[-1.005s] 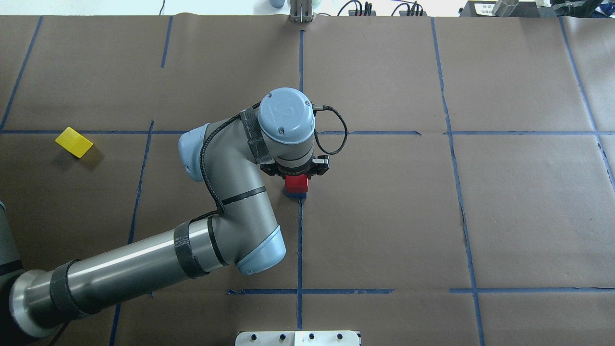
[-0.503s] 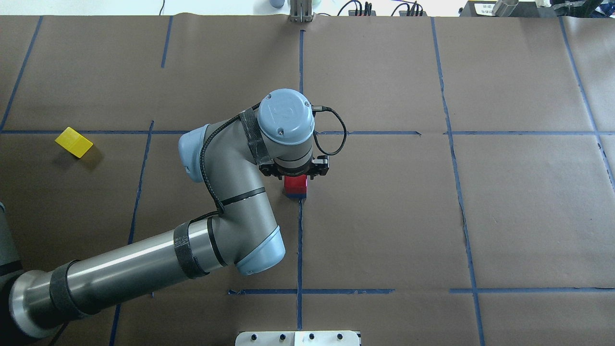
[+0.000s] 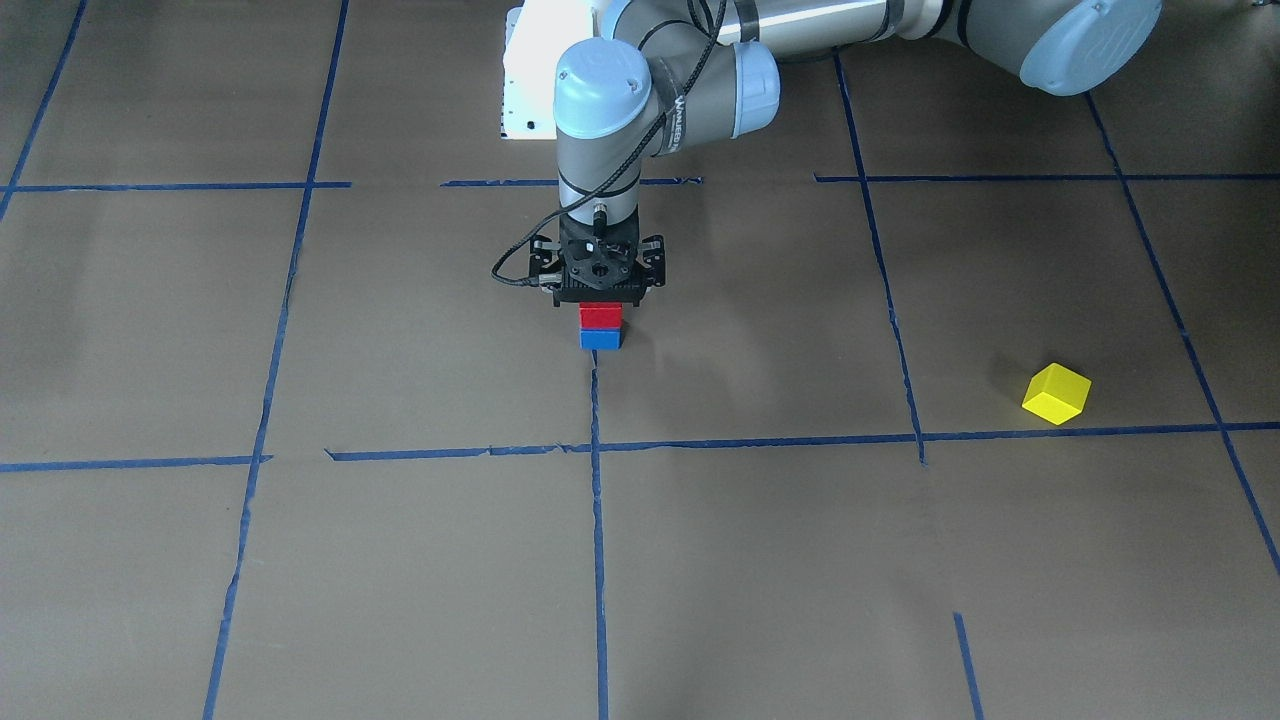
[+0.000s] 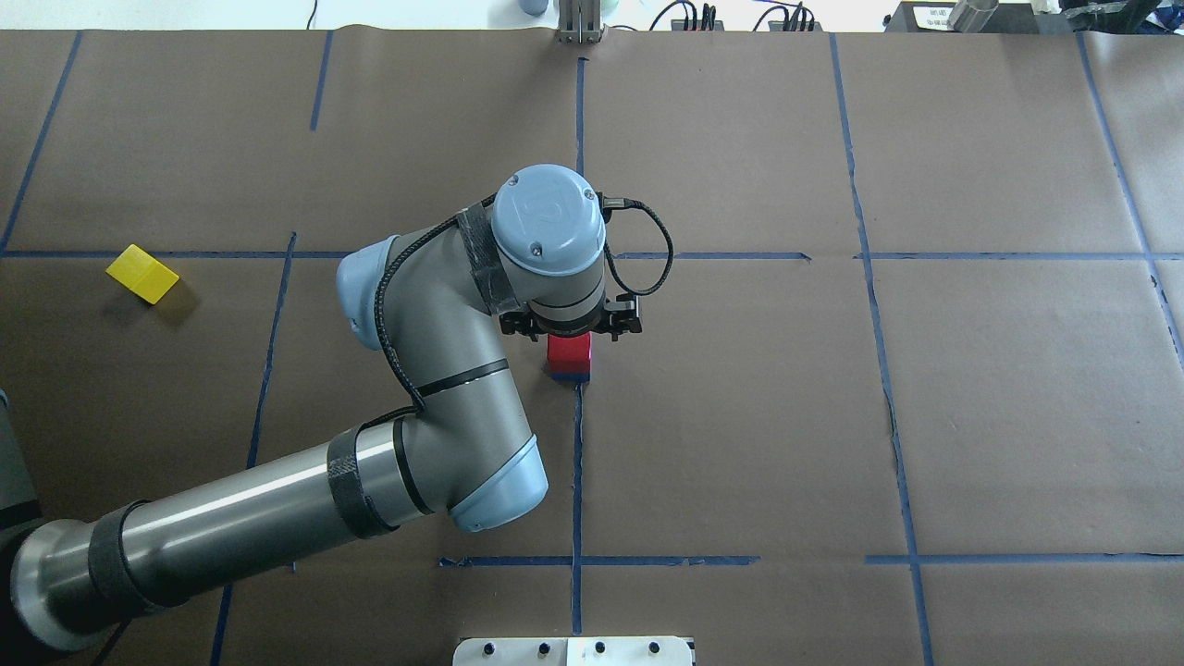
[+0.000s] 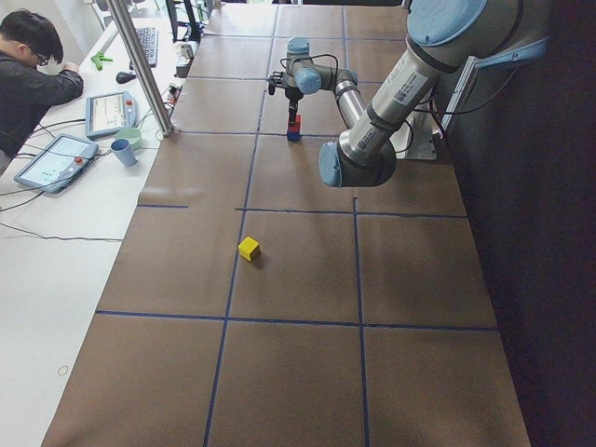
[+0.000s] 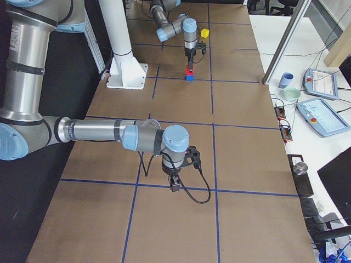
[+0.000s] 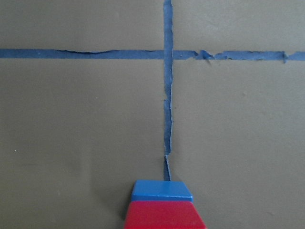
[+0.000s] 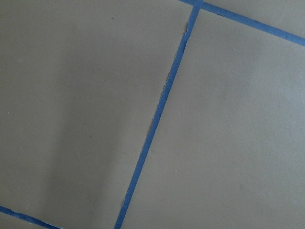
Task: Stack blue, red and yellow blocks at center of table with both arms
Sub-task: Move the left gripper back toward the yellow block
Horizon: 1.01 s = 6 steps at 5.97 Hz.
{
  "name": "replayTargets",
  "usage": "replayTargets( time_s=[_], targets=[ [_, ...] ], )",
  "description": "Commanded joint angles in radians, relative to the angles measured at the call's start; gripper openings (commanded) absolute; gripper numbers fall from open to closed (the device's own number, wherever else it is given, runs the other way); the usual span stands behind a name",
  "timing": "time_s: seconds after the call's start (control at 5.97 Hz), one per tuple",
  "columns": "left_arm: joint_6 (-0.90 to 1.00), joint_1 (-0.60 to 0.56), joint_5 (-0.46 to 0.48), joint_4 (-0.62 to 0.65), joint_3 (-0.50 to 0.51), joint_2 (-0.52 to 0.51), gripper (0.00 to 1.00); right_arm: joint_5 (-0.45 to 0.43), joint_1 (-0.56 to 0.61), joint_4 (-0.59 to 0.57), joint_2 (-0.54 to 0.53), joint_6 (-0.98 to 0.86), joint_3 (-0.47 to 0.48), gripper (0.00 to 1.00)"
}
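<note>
The table (image 3: 300, 560) is covered in dull brown paper, flat and matte, cut into big rectangles by thin blue tape lines (image 3: 597, 520) with ragged edges. Three small matte cubes sit on it. The red block (image 3: 600, 316) rests squarely on the blue block (image 3: 600, 340) at the center of the table, on a tape line. The yellow block (image 3: 1056, 394) lies alone, well apart on the robot's left, turned at an angle to the tape.

The left gripper (image 3: 600, 300) hangs straight down just above the red block, its jaws spread, with nothing touching the block's sides. A black cable (image 3: 515, 270) loops from its wrist. The right gripper (image 6: 175, 185) points down at bare paper far from the stack; its jaws stand wide open.

On the white side desk, a blue cup (image 5: 123, 151) and a green bowl (image 5: 131, 137) stand too small to show any contents. Nearby are two tablets (image 5: 51, 160) and a seated person (image 5: 28, 84).
</note>
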Motion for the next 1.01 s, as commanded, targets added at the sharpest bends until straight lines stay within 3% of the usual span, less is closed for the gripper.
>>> replayTargets(
  time_s=[0.0,0.34,0.84],
  targets=[
    [0.024,-0.061,-0.111,0.012,-0.085,0.063,1.00,0.000,0.000,0.000,0.000,0.000,-0.002,1.00],
    [0.270,-0.164,-0.158,0.003,-0.292,0.323,1.00,-0.002,0.000,0.000,0.000,-0.002,-0.003,1.00],
    [0.889,-0.484,-0.363,-0.019,-0.278,0.589,1.00,-0.002,0.000,0.000,0.000,0.000,-0.003,1.00]
  ],
)
